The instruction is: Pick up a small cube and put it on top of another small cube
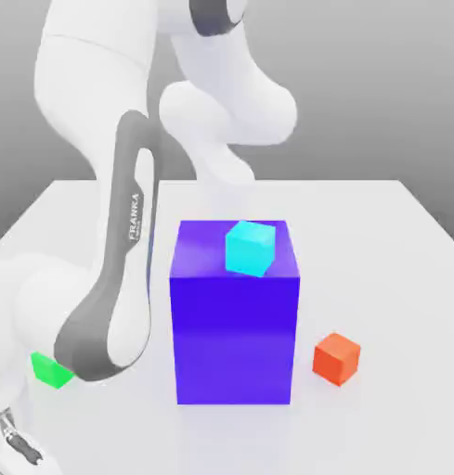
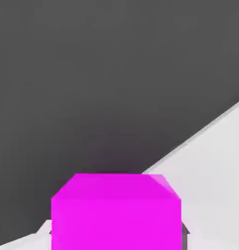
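Note:
The small cube [image 2: 116, 215], bright magenta, sits right up against the hand camera, with a dark fingertip [image 2: 184, 237] pressed against one of its sides. My gripper [image 1: 9, 445] is low at the near corner of the table on the exterior view's left, shut on this cube. Of the other small cubes, a cyan one [image 1: 249, 248] rests tilted on top of the big blue-violet block [image 1: 235, 325], and an orange-red one [image 1: 337, 359] lies on the table to the exterior view's right of that block.
A green cube [image 1: 51, 369] lies on the white table [image 1: 360, 213], partly behind my arm's wrist. The arm's links stand between the green cube and the big block. The table edge runs close to the gripper.

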